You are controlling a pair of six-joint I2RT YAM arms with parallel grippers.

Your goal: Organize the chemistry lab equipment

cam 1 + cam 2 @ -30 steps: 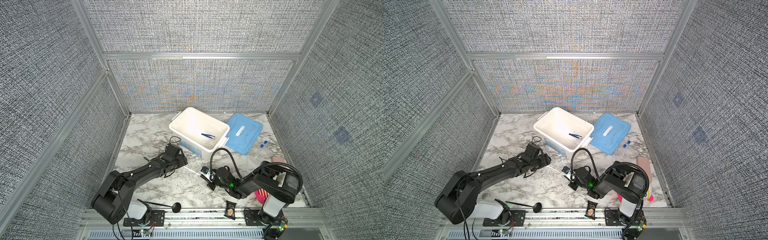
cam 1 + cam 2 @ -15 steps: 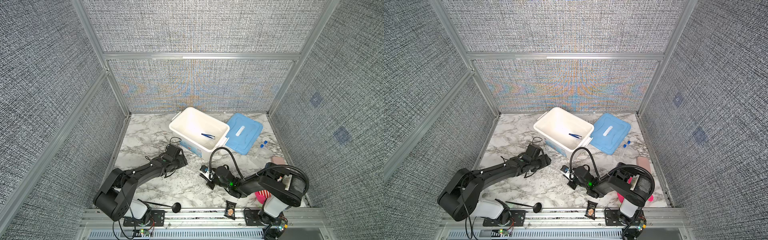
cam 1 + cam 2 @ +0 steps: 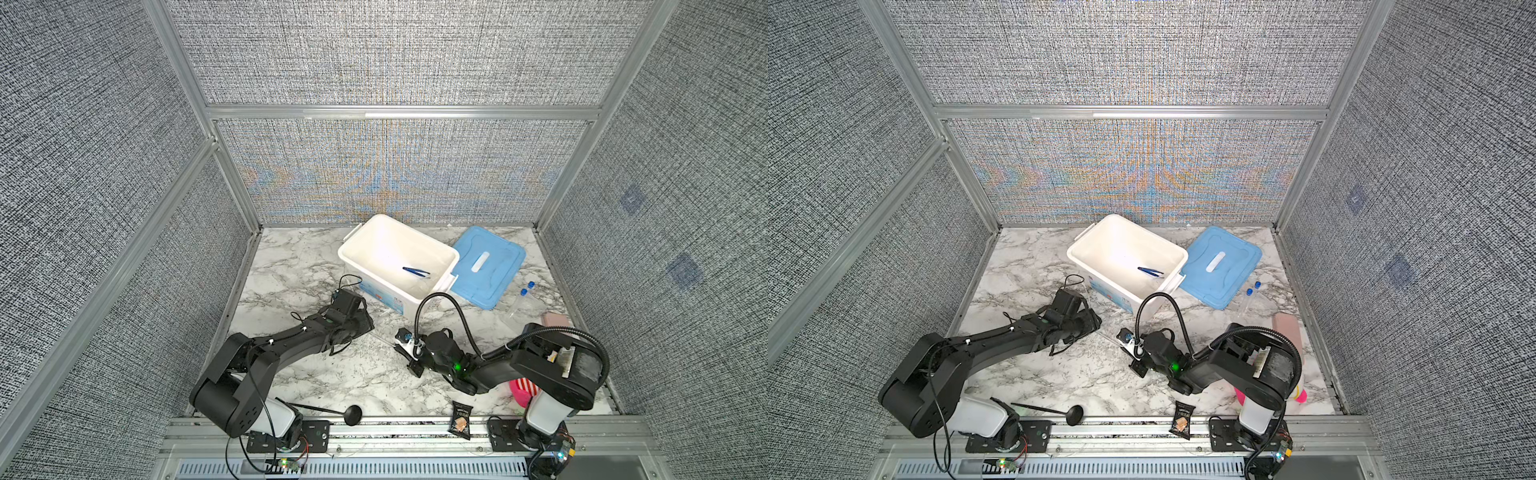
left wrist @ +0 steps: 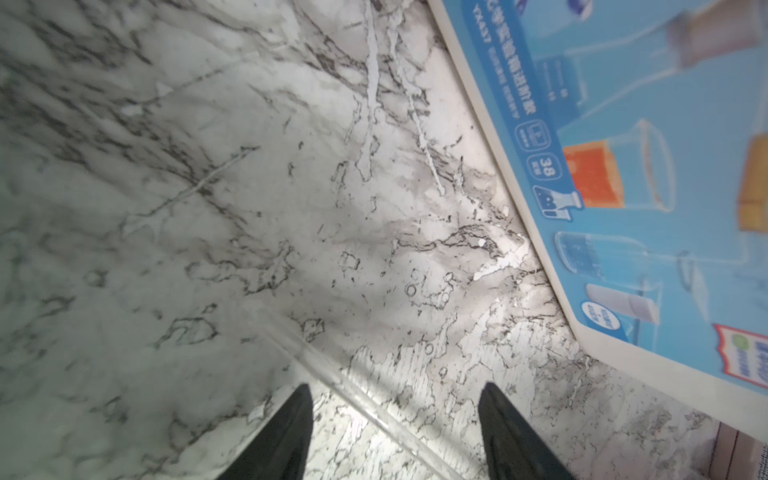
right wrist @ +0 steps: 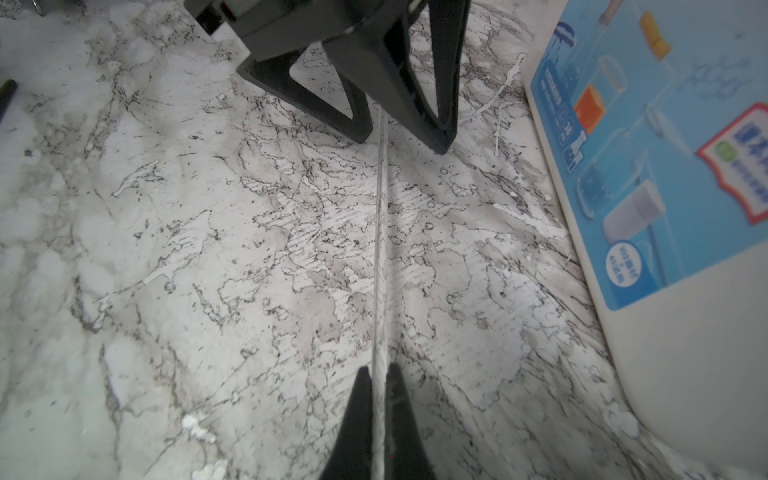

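You will find a small black snack packet at the lower edge, right of centre, overlapping the front aluminium rail. A black long-handled spoon lies to its left on the marble tabletop. A pink striped plush toy sits lower right, largely hidden. Grey woven wall panels fill the upper frame.

In the bin, tweezers — lid at its right, tubes further right.
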